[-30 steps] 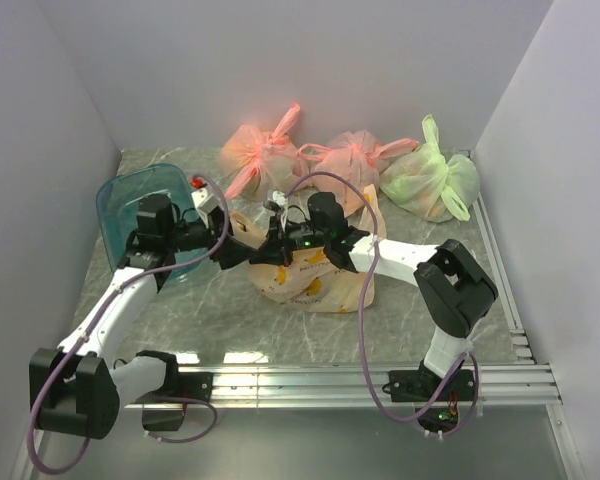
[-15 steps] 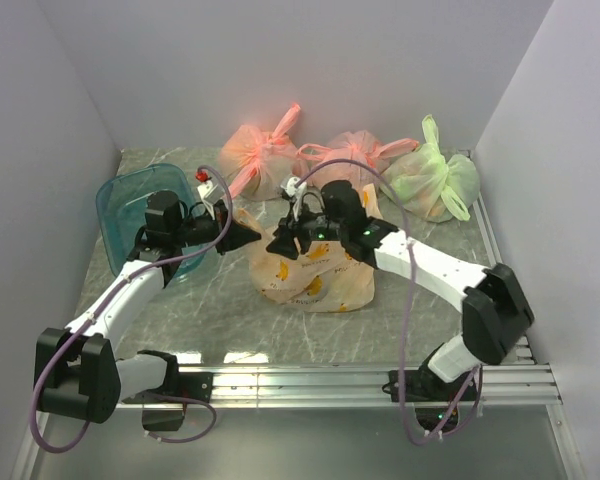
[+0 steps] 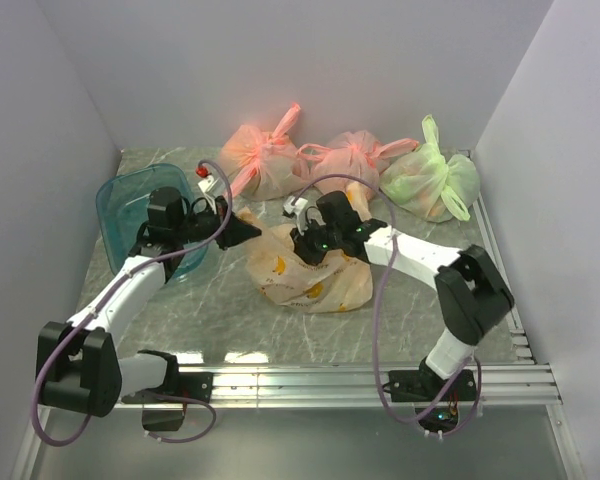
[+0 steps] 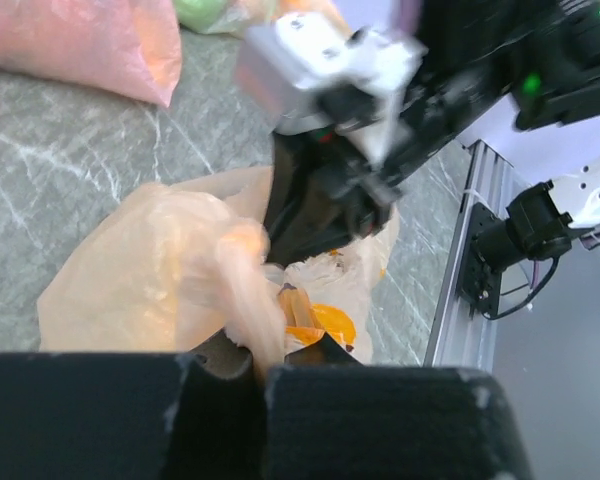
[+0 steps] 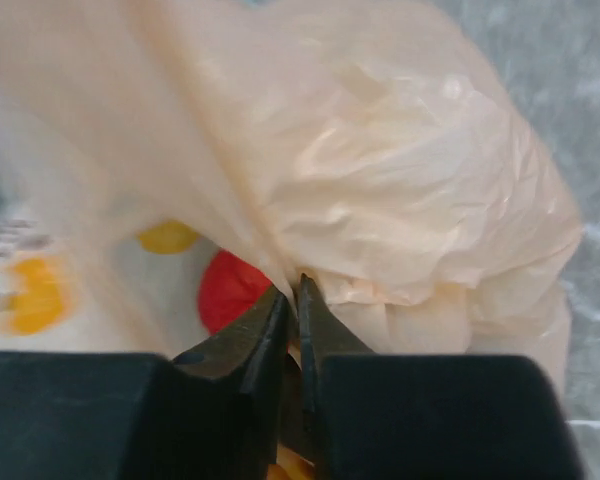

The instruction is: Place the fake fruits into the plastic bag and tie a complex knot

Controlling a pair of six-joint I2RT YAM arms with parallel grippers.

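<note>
The plastic bag (image 3: 315,278), pale orange with yellow banana prints, lies slumped in the middle of the table. My left gripper (image 3: 248,232) sits at its upper left corner, shut on a twisted strand of the bag (image 4: 242,290) that runs between its fingers (image 4: 325,348). From the right, my right gripper (image 3: 302,243) presses into the bag's top. In the right wrist view its jaws (image 5: 292,287) stand nearly together, pinching a fold of film (image 5: 380,180). A red fake fruit (image 5: 230,290) shows through the film just left of those jaws. The other fruits are hidden.
A teal bin (image 3: 130,205) stands at the left, under my left arm. Two pink knotted bags (image 3: 262,155) (image 3: 352,155) and a light green bag (image 3: 430,180) line the back wall. An aluminium rail (image 3: 360,380) runs along the near edge.
My left gripper closed on the bag's strand. My right gripper stayed nearly shut and dropped onto the bag's top.
</note>
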